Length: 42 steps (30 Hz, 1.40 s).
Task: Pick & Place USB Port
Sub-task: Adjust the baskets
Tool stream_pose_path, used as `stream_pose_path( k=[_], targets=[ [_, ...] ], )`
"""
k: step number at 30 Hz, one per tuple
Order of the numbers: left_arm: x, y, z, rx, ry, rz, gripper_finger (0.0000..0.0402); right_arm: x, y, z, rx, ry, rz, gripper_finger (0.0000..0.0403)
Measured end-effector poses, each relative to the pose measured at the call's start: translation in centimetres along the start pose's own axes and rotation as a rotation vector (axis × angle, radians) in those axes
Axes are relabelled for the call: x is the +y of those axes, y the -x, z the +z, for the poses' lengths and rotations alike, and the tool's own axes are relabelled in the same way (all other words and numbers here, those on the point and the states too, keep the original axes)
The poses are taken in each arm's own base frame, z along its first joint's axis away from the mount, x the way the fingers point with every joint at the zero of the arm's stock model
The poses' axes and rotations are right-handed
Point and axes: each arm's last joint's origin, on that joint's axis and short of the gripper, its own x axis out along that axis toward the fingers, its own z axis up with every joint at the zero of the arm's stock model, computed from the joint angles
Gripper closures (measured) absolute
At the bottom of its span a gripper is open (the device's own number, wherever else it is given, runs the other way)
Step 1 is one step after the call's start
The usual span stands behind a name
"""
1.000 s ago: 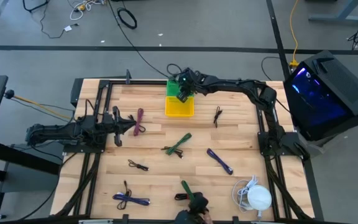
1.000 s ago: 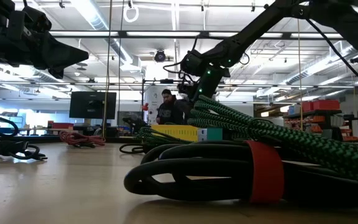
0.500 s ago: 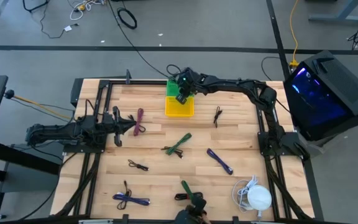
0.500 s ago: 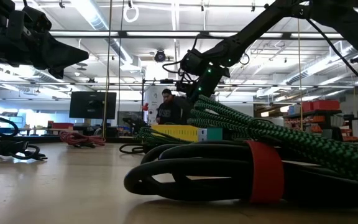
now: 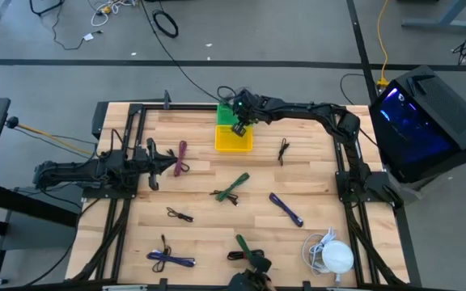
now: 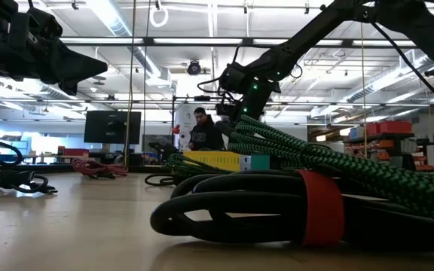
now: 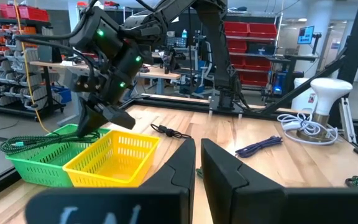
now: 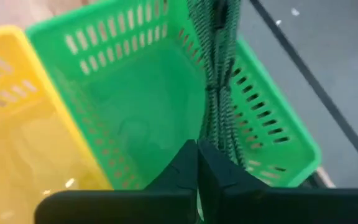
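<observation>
right gripper: fingers together, holding nothing | under it: green basket, green cable draped over rim | risk: cable slides out | left gripper: together, waiting

One camera hangs above me and looks straight down on the whole table, with my left arm on the picture's left and my right arm on its right. A second sits at table-top height, looking level across the wood into the room, so close to a coiled black cable that the coil fills the foreground. The camera on my left wrist faces across the table past my own dark fingers to the yellow basket and green basket. My right wrist camera looks steeply down, very near, into those same two baskets, which the overhead view also shows.
</observation>
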Motion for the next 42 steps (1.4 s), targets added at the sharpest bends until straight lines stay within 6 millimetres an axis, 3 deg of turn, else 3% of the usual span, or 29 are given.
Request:
stream_pose_path(
  k=[5, 14, 20, 31, 35, 42],
  targets=[
    [0.0, 0.0, 0.0, 0.000, 0.000, 0.000, 0.0372, -0.4, 0.0, 1.1, -0.116, -0.034, 0.103, 0.0376],
    [0.0, 0.0, 0.0, 0.000, -0.003, 0.001, 0.0371, -0.8, -0.4, 1.2, -0.137, -0.110, 0.176, 0.0272],
    [0.0, 0.0, 0.0, 0.002, 0.000, -0.001, 0.0372, -0.9, -0.5, 1.0, -0.122, -0.136, 0.300, 0.0239],
    [0.0, 0.0, 0.0, 0.004, -0.002, 0.000, 0.0371, 1.8, 0.1, -0.1, 0.006, -0.056, 0.428, 0.0229],
    [0.0, 0.0, -0.1, 0.005, -0.004, 0.000, 0.0371, 3.1, 1.8, 0.3, -0.002, 0.016, 0.439, 0.0230],
    [0.0, 0.0, -0.1, 0.006, 0.000, 0.000, 0.0372, 2.3, 5.0, 1.6, -0.081, 0.021, 0.304, 0.0237]
  ],
)
